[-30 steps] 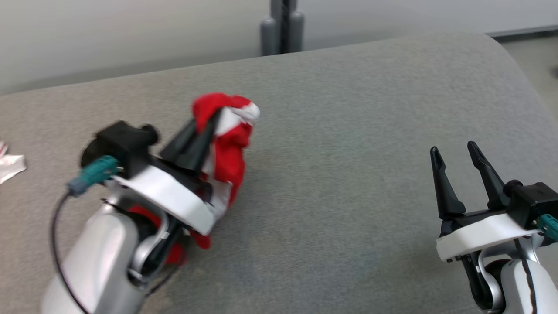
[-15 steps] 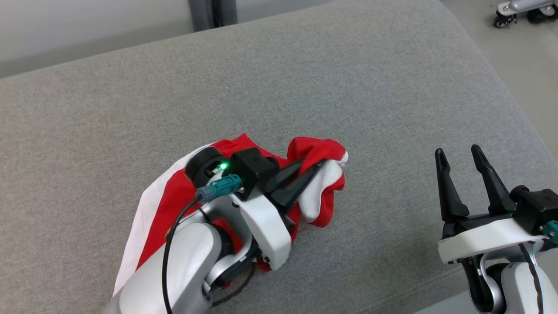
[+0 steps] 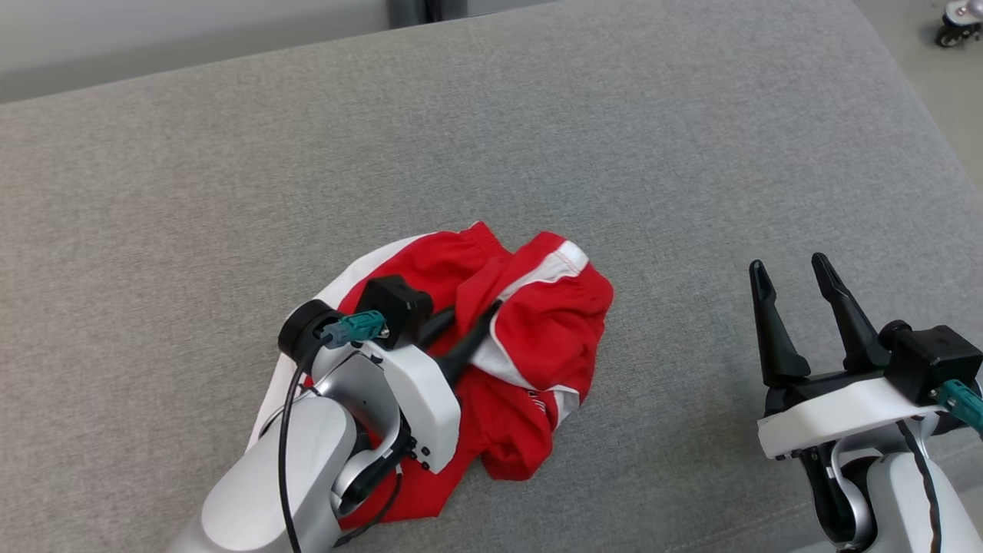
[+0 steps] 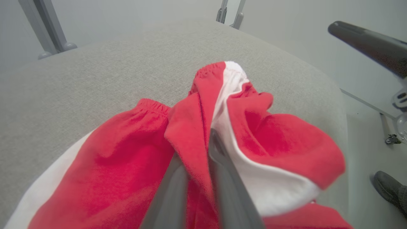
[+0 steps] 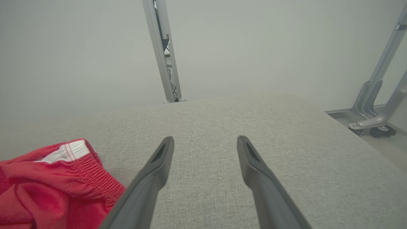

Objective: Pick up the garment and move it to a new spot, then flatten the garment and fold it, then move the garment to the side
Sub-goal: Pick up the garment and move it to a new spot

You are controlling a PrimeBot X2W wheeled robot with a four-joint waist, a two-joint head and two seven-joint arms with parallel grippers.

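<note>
1. Left wrist view: left gripper [image 4: 195, 146] is opening, letting go of the red-and-white shorts [image 4: 273, 140], heaped around its fingers [image 4: 229, 178].
2. Right gripper [image 3: 787, 263] gapes, empty.
3. Light, limp (will sag); grasp the waistband [image 4: 152, 105] just ahead.

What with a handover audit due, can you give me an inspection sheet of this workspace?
Surface: grey fabric cushion, smooth.
Job's things: red and white garment, crumpled on the cushion, neither flattened nor folded.
Clutter: nothing seen.
Grippers: left gripper opening, fingers releasing a fold of the garment; right gripper open, off to the side, apart from the garment.
Cables: black cable runs along the left forearm to a teal connector.
Surroundings: pale wall, grey metal stand, castor on the floor.
</note>
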